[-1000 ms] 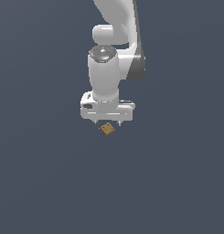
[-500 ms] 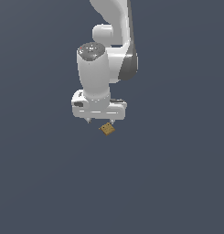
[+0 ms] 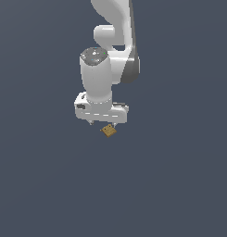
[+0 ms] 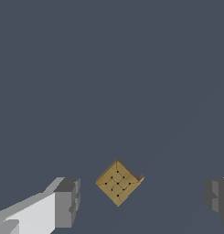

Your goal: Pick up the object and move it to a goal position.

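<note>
Object point(image 4: 118, 181) is lying flat on the bare grey floor point(image 3: 179, 185), and we are hovering our gripper point(image 4: 141, 197) just above it, fingers point(image 4: 66, 202) spread wide either side, nothing blocking.

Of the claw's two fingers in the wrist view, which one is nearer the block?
The finger with the white link attached is nearer the tan block; the other finger, at the picture's edge, stands farther off. The claw is open.

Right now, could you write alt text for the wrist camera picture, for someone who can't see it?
A small tan square block with dark dots lies on a plain dark grey surface, turned like a diamond. The open gripper shows one grey fingertip on each side of it, neither touching it.
</note>
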